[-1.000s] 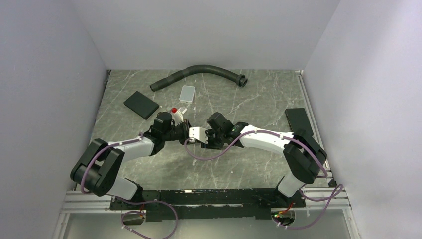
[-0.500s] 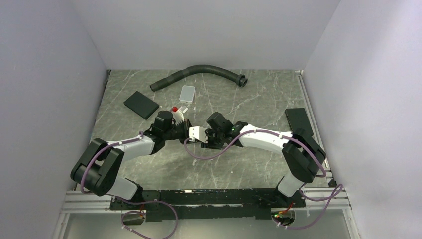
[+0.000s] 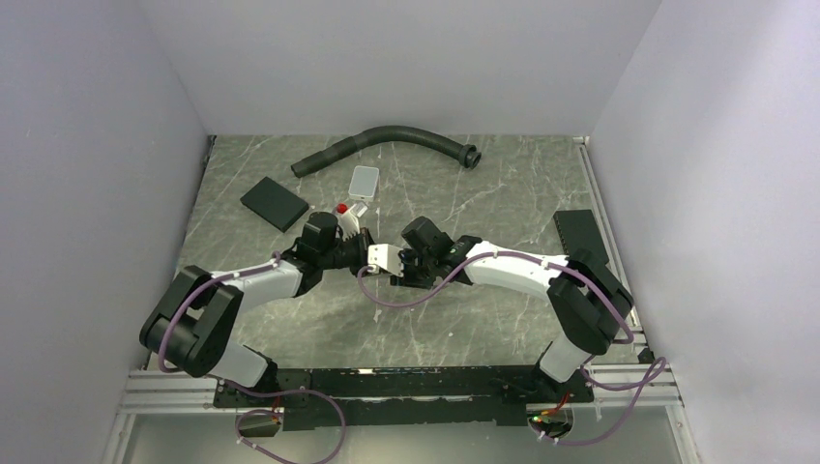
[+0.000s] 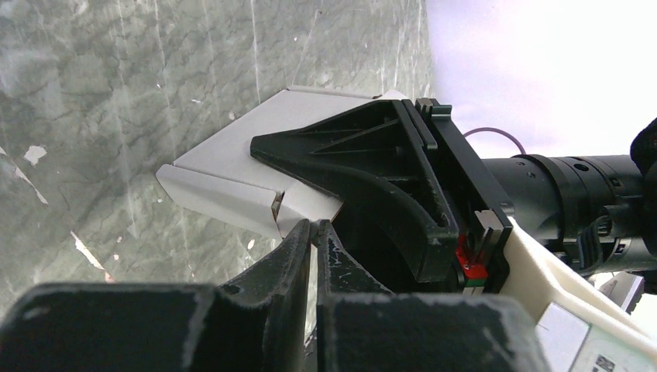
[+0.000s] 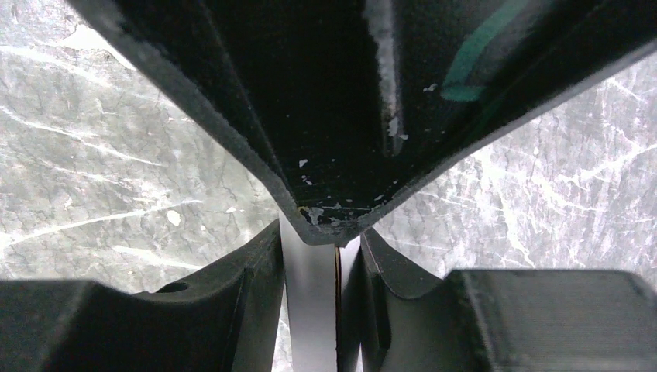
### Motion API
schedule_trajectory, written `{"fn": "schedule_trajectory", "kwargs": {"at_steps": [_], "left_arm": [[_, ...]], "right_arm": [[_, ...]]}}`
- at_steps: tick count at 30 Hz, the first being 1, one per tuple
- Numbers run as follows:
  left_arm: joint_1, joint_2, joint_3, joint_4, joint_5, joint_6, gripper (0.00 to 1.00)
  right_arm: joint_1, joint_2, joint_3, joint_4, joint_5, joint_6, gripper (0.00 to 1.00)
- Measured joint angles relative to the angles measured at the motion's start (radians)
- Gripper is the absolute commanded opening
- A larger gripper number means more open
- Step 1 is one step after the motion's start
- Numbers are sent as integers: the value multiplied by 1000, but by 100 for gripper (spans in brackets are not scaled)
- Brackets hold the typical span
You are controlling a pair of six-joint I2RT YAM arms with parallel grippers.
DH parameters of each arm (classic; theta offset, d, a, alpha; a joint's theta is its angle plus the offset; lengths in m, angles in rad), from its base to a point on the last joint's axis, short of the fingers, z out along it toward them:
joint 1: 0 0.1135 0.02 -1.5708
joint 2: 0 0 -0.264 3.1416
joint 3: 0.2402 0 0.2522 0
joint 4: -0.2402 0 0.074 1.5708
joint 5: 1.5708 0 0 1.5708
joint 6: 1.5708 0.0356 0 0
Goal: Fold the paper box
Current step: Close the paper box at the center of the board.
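The white paper box (image 3: 379, 257) is held above the table's middle, between both arms. My right gripper (image 3: 399, 263) is shut on its flattened body, which shows as a white strip (image 5: 308, 310) between the two fingers (image 5: 256, 294). In the left wrist view the box (image 4: 232, 167) shows a slanted panel and a folded flap, with the right gripper's black finger (image 4: 349, 170) lying over it. My left gripper (image 4: 314, 226) comes from the left (image 3: 363, 254); its tips are pinched almost together on the flap's lower edge.
A black curved hose (image 3: 387, 140) lies at the back. A light grey tile (image 3: 365, 180) sits behind the grippers. One black pad (image 3: 275, 203) lies at the back left, another black pad (image 3: 580, 237) at the right.
The left gripper's jaws have narrowed on the flap and its wrist has shifted slightly toward the back. The right gripper has held still with the box.
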Motion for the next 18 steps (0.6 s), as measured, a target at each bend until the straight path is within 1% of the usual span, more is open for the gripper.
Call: {"fn": "schedule_trajectory", "kwargs": {"at_steps": [18], "left_arm": [[-2, 19, 2, 32, 0, 5, 8]], "right_arm": [[-4, 4, 2, 0, 9, 2, 39]]}}
